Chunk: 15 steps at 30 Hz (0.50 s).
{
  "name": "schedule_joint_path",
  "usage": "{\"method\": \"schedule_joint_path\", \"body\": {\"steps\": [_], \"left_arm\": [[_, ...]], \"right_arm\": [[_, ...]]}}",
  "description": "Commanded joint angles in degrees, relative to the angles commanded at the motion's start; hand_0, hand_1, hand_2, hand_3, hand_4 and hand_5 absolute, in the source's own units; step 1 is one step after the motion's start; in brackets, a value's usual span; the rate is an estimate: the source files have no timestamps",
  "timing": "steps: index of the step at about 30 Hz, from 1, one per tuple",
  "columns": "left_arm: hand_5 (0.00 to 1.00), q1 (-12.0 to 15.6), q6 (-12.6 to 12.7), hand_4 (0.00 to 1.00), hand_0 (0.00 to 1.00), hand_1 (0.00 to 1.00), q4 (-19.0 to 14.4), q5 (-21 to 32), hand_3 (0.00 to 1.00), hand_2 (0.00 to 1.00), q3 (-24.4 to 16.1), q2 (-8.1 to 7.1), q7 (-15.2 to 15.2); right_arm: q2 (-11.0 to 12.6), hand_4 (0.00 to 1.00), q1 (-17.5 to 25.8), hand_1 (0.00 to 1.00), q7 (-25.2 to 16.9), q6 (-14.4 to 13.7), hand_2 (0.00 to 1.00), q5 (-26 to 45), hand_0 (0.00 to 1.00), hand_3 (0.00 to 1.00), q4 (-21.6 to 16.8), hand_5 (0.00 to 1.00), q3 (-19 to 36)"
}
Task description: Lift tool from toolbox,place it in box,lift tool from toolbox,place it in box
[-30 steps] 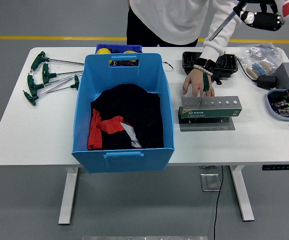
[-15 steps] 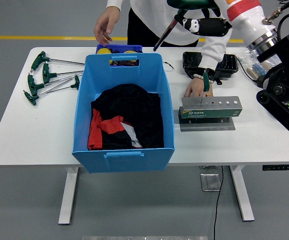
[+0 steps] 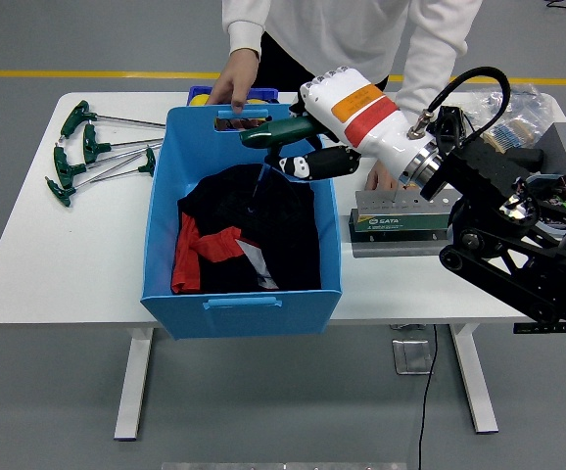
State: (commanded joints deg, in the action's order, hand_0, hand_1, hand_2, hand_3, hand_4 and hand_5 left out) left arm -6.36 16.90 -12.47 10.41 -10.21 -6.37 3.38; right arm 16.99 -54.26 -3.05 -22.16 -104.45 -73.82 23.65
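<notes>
Head view: robot's right hand [image 3: 307, 147] comes in from the right on a black and white arm. It is up over the blue box [image 3: 242, 220]. Its fingers are curled tight round the green handle of a T-handle tool [image 3: 273, 137]. The tool's thin metal rod points down into the box, w/ its tip near the black and red cloth [image 3: 244, 235] lying inside.

Left hand isn't in the pic.

Gray tool stand [image 3: 400, 217] sits on the white table [image 3: 77, 255], just right of the box. It has a row of small holes on top. The arm hides part of it, so can't tell if any tool is in it.

More green T-handle tools [image 3: 87, 149] lie on the table, left of the box & apart from it.

At the far side stands a person in a white top. One of the person's hands [image 3: 232, 86] rests at the box's far rim. The other hand [image 3: 379, 176] is down behind the stand, partly hidden by the robot arm.
</notes>
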Motion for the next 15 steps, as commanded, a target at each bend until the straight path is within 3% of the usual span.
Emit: {"method": "schedule_joint_path", "body": {"steps": [5,14,15], "left_arm": [[0.639,0.0,0.2,0.754,0.802,0.802,0.1,-0.2,0.740,0.820,-0.2,-0.10,0.1],[0.639,0.0,0.5,0.754,0.801,0.793,0.2,-0.9,0.731,0.817,-0.7,-0.24,-0.1],[0.636,0.0,0.5,0.754,0.801,0.790,0.2,-0.9,0.730,0.817,-0.7,-0.25,-0.1]], "right_arm": [[-1.4,0.814,-1.1,0.002,-0.3,0.3,0.009,0.9,0.051,0.002,0.6,0.491,-3.9],[-3.8,0.820,-3.3,0.002,-1.6,3.8,0.050,1.1,0.071,0.012,2.3,0.494,-7.7],[-3.9,0.873,-3.4,0.106,-1.6,4.0,0.201,1.0,0.194,0.194,2.5,0.538,-7.7]]}}
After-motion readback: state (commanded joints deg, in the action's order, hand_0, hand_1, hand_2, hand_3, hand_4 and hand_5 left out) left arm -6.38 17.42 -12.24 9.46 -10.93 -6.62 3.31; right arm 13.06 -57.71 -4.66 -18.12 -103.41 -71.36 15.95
